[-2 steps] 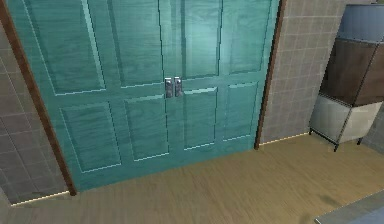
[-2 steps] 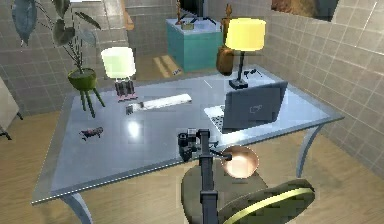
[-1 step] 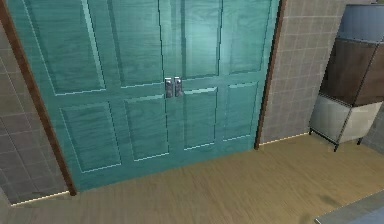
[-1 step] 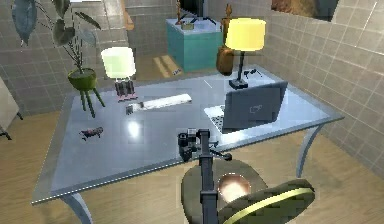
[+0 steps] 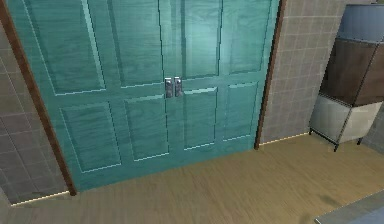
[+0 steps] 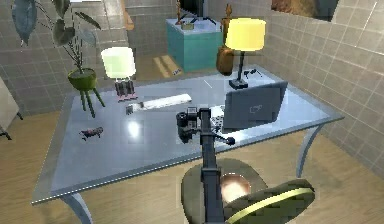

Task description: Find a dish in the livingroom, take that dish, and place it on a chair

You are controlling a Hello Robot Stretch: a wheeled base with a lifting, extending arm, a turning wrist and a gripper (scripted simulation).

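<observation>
In the arm side view my arm (image 6: 210, 165) rises as a dark bar over a round chair (image 6: 272, 198) with an olive rim and a brown seat at the bottom edge. My gripper (image 6: 187, 122) is a dark shape above the pale blue tabletop (image 6: 150, 150), just left of an open laptop (image 6: 253, 104). I cannot tell whether it holds anything. No shape on the table reads plainly as a dish. A white flat bar (image 6: 165, 101) and a small dark object (image 6: 92, 132) lie on the top.
A yellow-shaded lamp, a pale greenish-white-shaded lamp and a potted plant (image 6: 82, 78) stand along the table's far side. A teal box (image 6: 192, 45) sits beyond. In the forward view, teal double doors (image 5: 150, 80) face me closely, with a brown and white cabinet (image 5: 352, 90) at the right.
</observation>
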